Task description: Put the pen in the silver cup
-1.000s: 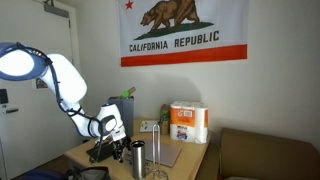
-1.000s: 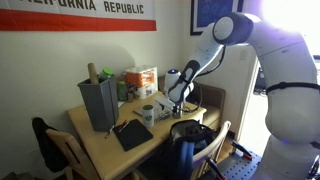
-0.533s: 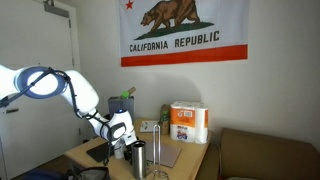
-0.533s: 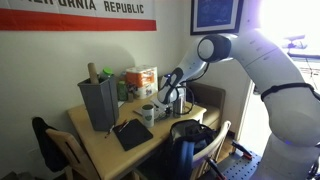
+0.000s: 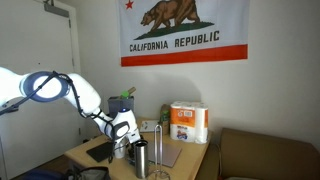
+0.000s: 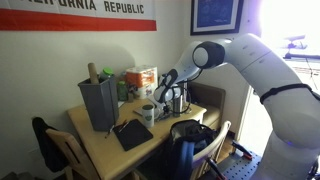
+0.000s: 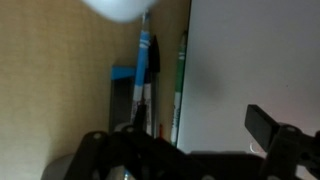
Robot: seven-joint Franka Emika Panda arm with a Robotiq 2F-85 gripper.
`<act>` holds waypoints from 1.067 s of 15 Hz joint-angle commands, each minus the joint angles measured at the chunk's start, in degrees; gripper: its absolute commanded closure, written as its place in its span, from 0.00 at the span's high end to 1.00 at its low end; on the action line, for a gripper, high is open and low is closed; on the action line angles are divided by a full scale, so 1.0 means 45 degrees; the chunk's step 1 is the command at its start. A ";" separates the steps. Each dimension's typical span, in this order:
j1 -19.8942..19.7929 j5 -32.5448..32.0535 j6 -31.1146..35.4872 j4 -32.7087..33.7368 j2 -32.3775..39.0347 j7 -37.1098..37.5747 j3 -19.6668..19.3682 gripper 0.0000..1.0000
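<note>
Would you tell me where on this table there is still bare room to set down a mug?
The clearest bare wood is the front corner of the table, bordered by the grey bin and the black notebook. Around the gripper and back toward the paper towel pack it is crowded.

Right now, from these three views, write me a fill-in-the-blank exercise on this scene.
The flag on the wall reads California ____.
The silver cup stands on the ____.
In the wrist view, the pen beside the green pen is coloured ____.
Missing words: Republic; table; black.
</note>
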 commanded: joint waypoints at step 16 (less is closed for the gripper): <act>0.2173 0.0202 -0.1780 -0.2017 -0.1165 0.1783 -0.1497 0.75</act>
